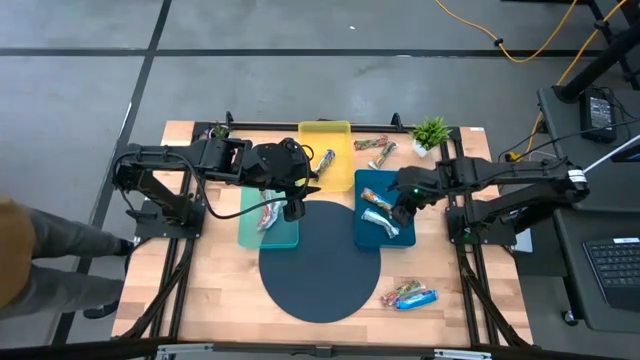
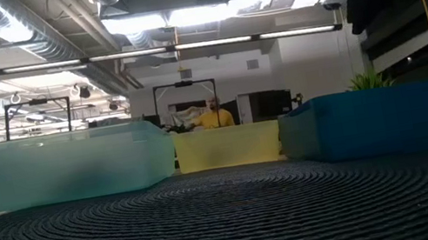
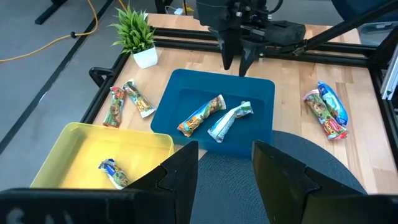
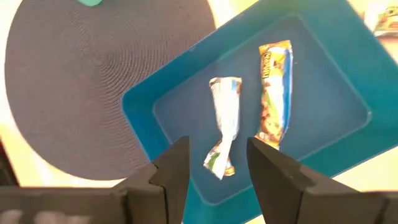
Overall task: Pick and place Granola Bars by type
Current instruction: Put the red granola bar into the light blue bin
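My left gripper (image 1: 293, 210) (image 3: 225, 180) is open and hangs over the right edge of the mint tray (image 1: 250, 236), where two bars lie together. My right gripper (image 1: 402, 212) (image 4: 217, 177) is open, pointing down over the blue tray (image 1: 366, 238) (image 4: 323, 62). Flat on that tray's floor lie a silver bar (image 4: 224, 121) and a brown-yellow bar (image 4: 273, 93). The yellow tray (image 1: 325, 132) (image 3: 74, 149) holds one blue-white bar (image 3: 115, 174). Two bars (image 1: 375, 150) lie loose beside it, two more (image 1: 410, 297) near the table's front right.
A dark round mat (image 1: 322, 262) lies between the trays at the table's near side. Small potted plants stand at the far edge, one on the right (image 1: 430, 132) and one on the left (image 1: 218, 130). Black frame rails run along the table's sides. A person sits at the far left (image 1: 30, 250).
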Action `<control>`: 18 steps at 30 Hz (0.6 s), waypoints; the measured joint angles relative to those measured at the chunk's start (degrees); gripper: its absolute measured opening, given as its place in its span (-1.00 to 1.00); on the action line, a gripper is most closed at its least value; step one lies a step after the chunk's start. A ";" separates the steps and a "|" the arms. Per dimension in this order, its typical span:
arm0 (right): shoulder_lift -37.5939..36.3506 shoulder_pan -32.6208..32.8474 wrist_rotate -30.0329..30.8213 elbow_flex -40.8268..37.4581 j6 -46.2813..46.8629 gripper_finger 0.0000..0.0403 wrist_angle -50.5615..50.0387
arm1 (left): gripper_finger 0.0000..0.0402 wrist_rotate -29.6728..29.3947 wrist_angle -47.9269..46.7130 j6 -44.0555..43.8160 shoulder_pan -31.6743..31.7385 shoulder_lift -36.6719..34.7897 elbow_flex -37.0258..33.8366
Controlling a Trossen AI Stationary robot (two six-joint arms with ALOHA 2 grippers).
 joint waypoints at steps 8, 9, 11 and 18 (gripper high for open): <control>0.02 2.01 -3.54 0.00 0.83 -0.21 -0.39 | -0.29 0.32 0.01 -0.56 0.00 0.02 0.00; 0.02 2.30 -3.88 0.00 0.85 -0.21 -0.76 | -0.29 0.60 0.00 -0.59 0.00 0.02 0.00; 0.02 2.92 -3.91 0.00 0.86 -0.21 -1.64 | -0.29 1.49 0.00 -0.61 0.00 0.02 0.01; 0.02 4.54 -2.86 0.00 0.49 -0.21 -2.91 | -0.29 1.57 0.00 -1.51 -0.02 0.02 0.01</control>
